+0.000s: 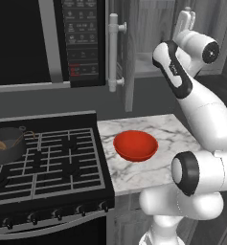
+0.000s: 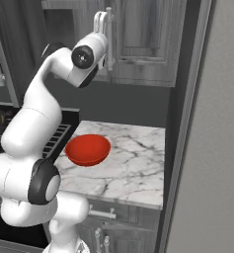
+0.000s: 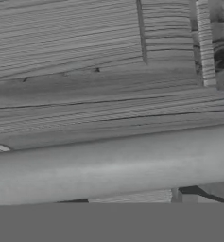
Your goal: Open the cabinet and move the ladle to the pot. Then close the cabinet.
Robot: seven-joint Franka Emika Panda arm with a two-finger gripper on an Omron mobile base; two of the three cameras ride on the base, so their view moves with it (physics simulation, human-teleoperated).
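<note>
Fingers stand wide apart, nothing held, and up close I see a door handle [image 3: 108, 163] lying right across them. I have the gripper [image 2: 102, 20] up at the cabinet [image 2: 143, 39], by the right door's handle [image 2: 109, 34]. Over left, the other door [image 1: 129, 52] hangs open. Ladle [image 1: 0, 142] sits in the pot [image 1: 7, 143] on the stove [image 1: 52, 162]. So I judge only closing remains.
</note>
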